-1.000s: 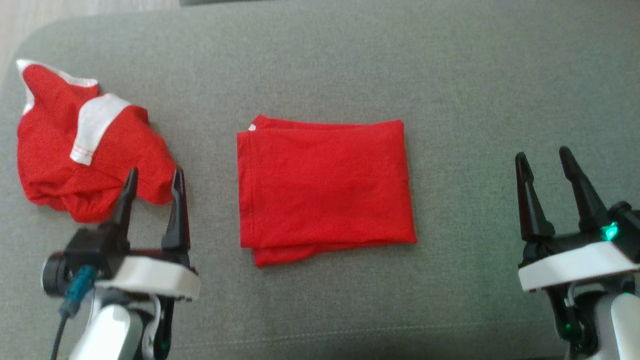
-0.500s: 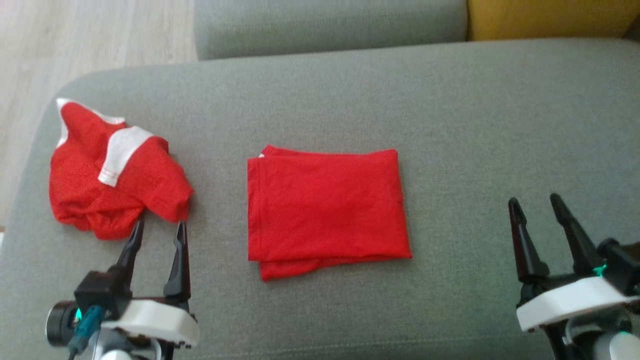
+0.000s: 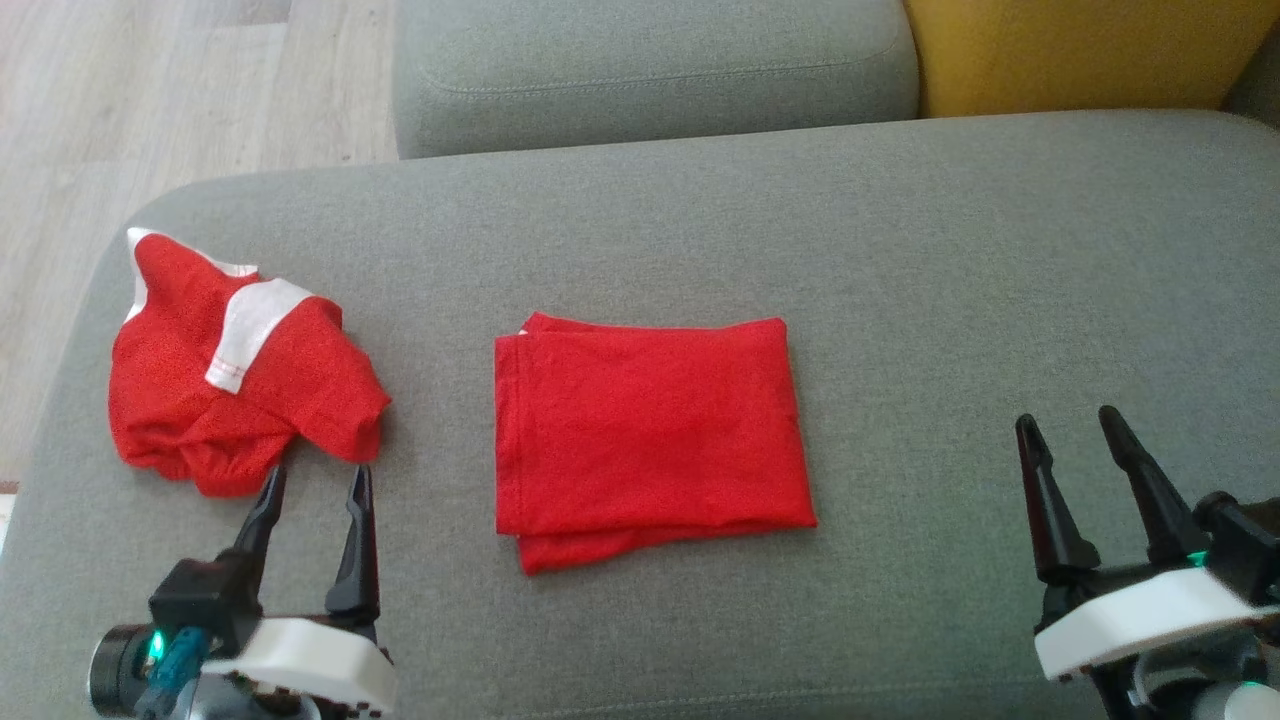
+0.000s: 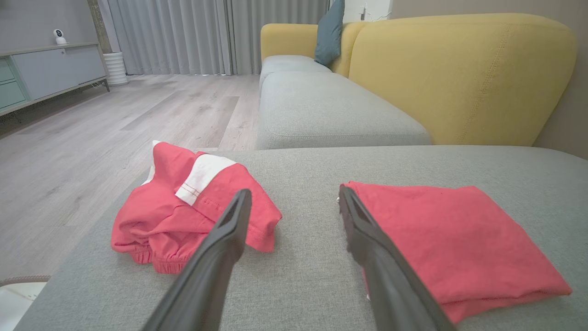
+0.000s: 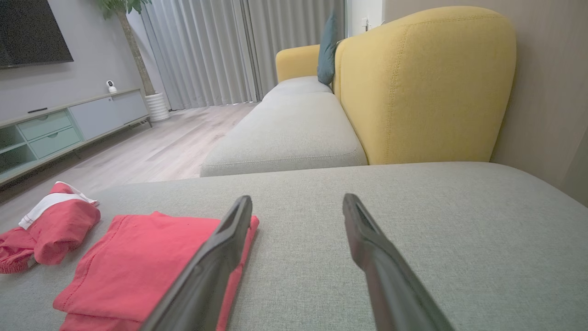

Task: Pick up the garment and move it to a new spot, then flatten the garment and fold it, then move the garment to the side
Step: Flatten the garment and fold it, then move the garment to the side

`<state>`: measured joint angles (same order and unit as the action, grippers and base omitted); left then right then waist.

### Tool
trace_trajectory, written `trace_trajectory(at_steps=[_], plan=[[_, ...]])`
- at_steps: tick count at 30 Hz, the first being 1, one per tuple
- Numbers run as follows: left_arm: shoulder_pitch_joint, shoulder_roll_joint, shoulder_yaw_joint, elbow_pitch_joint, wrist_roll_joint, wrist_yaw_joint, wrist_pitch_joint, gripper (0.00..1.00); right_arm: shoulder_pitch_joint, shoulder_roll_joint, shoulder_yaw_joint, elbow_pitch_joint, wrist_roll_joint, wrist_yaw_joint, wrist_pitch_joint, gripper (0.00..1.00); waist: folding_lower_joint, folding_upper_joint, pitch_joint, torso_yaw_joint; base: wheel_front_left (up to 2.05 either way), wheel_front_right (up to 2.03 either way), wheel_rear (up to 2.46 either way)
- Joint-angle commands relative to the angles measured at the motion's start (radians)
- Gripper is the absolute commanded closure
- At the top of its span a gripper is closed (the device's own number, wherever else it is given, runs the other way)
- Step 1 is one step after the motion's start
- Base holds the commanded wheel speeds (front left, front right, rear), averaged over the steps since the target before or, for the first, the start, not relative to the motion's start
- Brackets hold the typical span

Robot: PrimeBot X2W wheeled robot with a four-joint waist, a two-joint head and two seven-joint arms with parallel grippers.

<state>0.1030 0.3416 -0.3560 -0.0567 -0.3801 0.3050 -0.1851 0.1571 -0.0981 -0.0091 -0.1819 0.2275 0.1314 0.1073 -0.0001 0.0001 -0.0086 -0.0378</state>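
**Folded garment (image 3: pixel 650 430) at the middle of the grey cushion (image 3: pixel 950 250), apparently ready to move aside.**
Crumpled garment (image 3: pixel 240 400) at the cushion's left edge; left claw near its front edge and right claw far to the right, both spread and empty. Best pinch all layers together.

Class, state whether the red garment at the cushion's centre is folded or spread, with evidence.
Folded: the red garment lies as a neat rectangle, a lower layer's edge showing along its near side.

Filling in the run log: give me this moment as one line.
left hand: open, empty | right hand: open, empty | folded garment: flat on grey cushion | crumpled garment: left of it
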Motion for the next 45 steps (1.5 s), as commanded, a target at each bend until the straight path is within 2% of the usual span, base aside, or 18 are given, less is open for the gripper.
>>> trace_trajectory(at_steps=[1,19,26,37,45], plan=[[-0.039,0.024,0.040,-0.029,-0.005,0.005,-0.006,0.00,-0.020,-0.005,0.015,-0.043,-0.005,-0.001,0.003,0.00,0.0001,-0.0001,0.000,0.000,0.00,0.00,0.00],[-0.049,0.029,0.036,-0.038,-0.004,0.016,-0.006,0.00,-0.017,-0.009,0.008,-0.051,-0.007,-0.001,0.023,0.00,0.0001,-0.0001,0.007,-0.002,0.00,0.00,0.00],[-0.109,0.034,0.040,-0.072,0.014,0.016,-0.020,0.00,-0.070,-0.009,0.021,-0.012,-0.001,-0.001,0.031,0.00,0.0001,-0.0001,0.087,0.026,0.00,0.00,0.00],[-0.271,-0.005,0.014,-0.055,0.043,-0.046,-0.065,0.00,-0.287,-0.024,0.116,0.262,0.030,-0.001,0.043,0.00,0.0001,-0.0001,0.243,0.146,0.00,0.00,0.00],[-0.348,-0.040,0.022,-0.041,0.070,-0.100,-0.076,0.00,-0.410,-0.012,0.136,0.490,0.052,-0.001,0.059,0.00,0.0001,-0.0001,0.294,0.215,0.00,0.00,0.00]])
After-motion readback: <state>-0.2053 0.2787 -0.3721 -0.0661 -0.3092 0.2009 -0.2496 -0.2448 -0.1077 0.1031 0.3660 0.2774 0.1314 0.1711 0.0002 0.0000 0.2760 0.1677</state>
